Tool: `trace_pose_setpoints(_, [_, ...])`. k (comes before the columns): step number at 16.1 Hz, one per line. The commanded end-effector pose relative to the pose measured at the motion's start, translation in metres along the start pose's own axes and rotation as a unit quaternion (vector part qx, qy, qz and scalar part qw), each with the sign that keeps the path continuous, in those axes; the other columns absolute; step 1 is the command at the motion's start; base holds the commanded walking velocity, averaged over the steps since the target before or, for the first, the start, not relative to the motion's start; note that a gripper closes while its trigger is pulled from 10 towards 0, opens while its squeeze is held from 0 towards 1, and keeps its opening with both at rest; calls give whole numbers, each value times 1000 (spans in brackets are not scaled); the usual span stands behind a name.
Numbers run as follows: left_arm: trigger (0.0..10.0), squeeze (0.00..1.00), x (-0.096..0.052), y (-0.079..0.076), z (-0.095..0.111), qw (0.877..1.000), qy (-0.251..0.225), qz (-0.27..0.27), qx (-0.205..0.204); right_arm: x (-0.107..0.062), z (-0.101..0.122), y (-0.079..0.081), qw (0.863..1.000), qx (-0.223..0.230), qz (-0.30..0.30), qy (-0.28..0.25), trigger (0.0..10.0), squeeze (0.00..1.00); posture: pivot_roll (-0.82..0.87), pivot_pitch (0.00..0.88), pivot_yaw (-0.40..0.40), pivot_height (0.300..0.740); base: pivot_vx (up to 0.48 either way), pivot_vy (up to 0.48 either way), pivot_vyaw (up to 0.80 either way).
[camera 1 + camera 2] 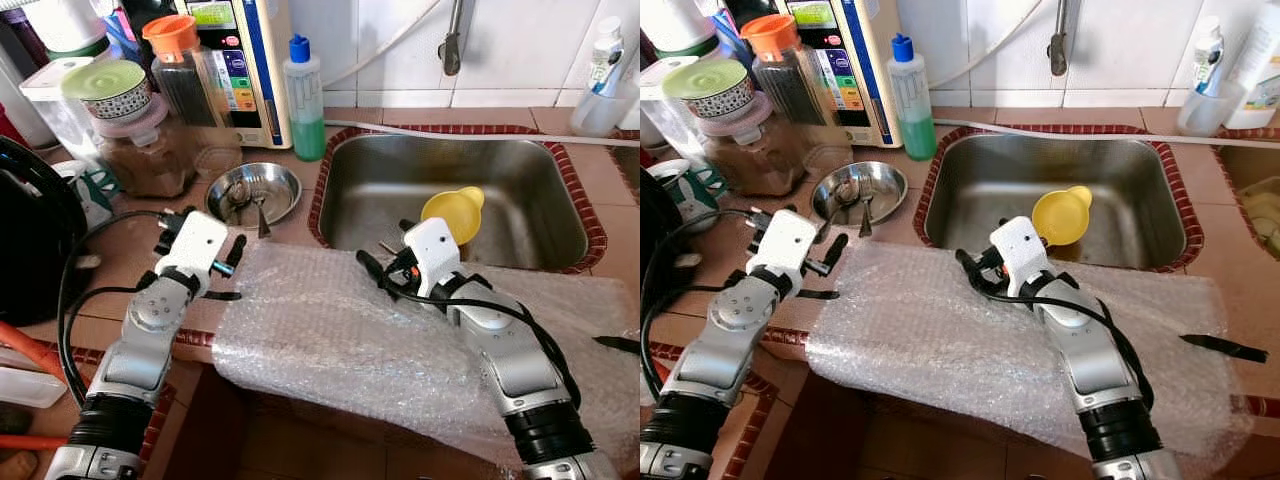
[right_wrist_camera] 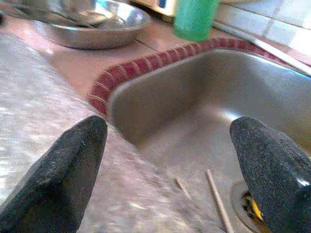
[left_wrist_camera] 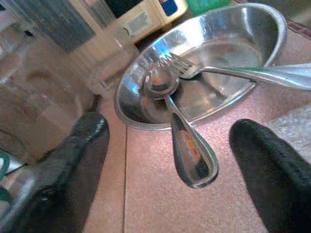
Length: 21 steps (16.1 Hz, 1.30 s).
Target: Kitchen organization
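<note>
**Left wrist view: cutlery in the steel bowl, both pincers spread and empty**

Left wrist view shows a spoon (image 3: 187,145) and a fork (image 3: 233,73) lying in a shallow steel bowl (image 3: 146,104), handles jutting over its rim. Polished metal, light and stiff, likely slippery; the overhanging spoon handle looks the best place to grip. The bowl stands on the tabletop between the sink's (image 1: 560,165) left edge and the jars (image 1: 140,140) at the back-left corner. The left pincer (image 1: 228,270) hovers just short of it, fingers (image 3: 68,170) wide apart, touching nothing. The right pincer (image 1: 385,262), also spread and empty, hangs over bubble wrap (image 1: 330,340) at the sink's front edge, near a yellow cup (image 1: 452,212).
</note>
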State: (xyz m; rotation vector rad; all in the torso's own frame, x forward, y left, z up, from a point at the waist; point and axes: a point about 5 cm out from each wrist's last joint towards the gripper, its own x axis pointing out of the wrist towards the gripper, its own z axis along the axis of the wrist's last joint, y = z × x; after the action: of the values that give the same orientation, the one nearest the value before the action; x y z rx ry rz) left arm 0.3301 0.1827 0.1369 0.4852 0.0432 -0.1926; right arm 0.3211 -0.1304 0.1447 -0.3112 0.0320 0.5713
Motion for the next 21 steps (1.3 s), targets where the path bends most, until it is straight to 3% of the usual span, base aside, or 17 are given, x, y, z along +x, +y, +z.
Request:
trace_pose_setpoints(1, [0, 0, -2, 2, -5, 1000, 11, -6, 5, -1, 4, 14, 999, 12, 44, -13, 10000, 0, -263, 94, 127, 740, 0, 0, 0])
trace_pose_setpoints(5, [0, 0, -1, 0, -4, 1000, 10, -12, 5, -3, 9, 22, 997, 17, 69, -29, 10000, 0, -268, 95, 127, 740, 0, 0, 0])
trace_pose_setpoints(13, [0, 0, 0, -3, -3, 1000, 8, -20, 0, -5, 23, 17, 996, 14, 58, -69, 10000, 0, -273, 93, 125, 740, 0, 0, 0])
trace_pose_setpoints(21, [0, 0, 1, -7, -2, 1000, -2, -25, 1, -4, 22, 17, 996, 13, 62, -65, 10000, 0, -272, 89, 123, 740, 0, 0, 0])
